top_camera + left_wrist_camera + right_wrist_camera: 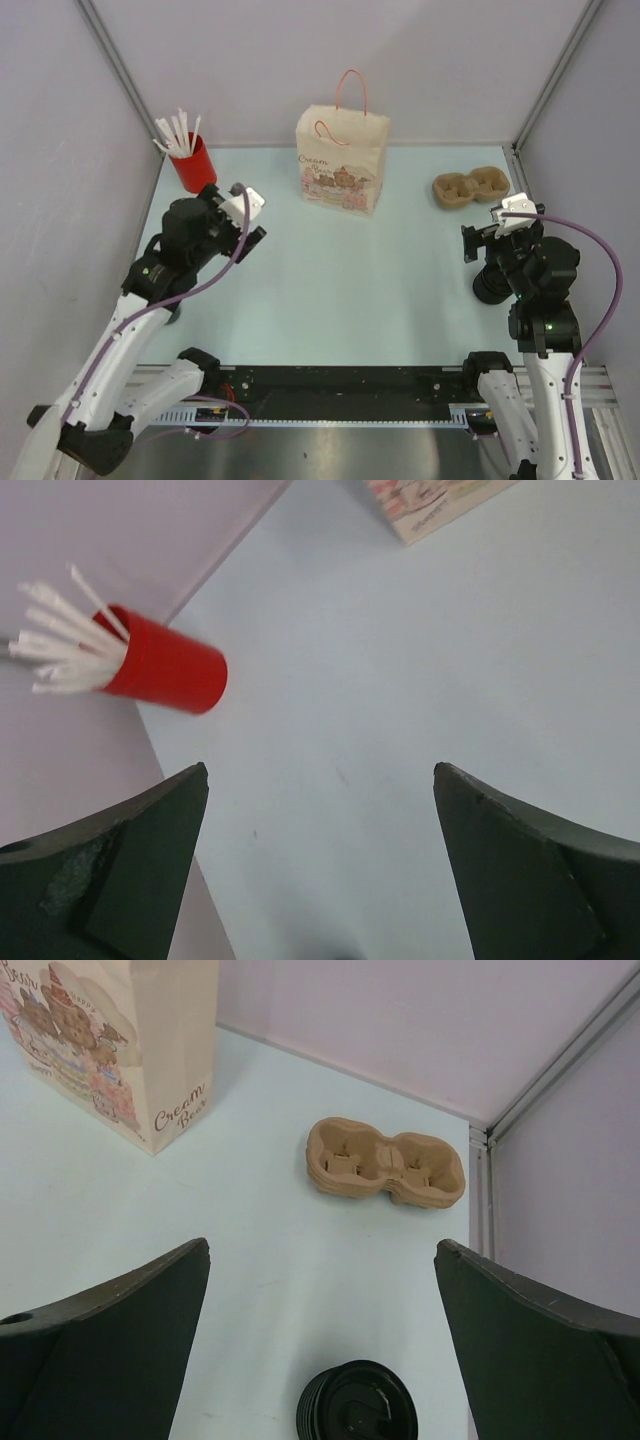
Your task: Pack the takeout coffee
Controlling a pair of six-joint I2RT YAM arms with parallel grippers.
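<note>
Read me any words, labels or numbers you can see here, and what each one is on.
"Cream Bear": side of the paper bag.
"Cream": the bag's front in the top view; the line under it is blurred.
Small print around the bear drawing: too small to read.
No other text shows.

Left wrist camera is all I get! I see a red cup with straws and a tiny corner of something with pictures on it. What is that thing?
Observer: It's a paper bag with pinkish handles, standing upright at the far middle.
Operator: Cool! Is anything else over there?
Observer: A brown cardboard cup carrier lies flat near the far right corner.
Operator: Is the other hand holding something?
Observer: No, the right hand is open and empty, close to a black round piece.
</note>
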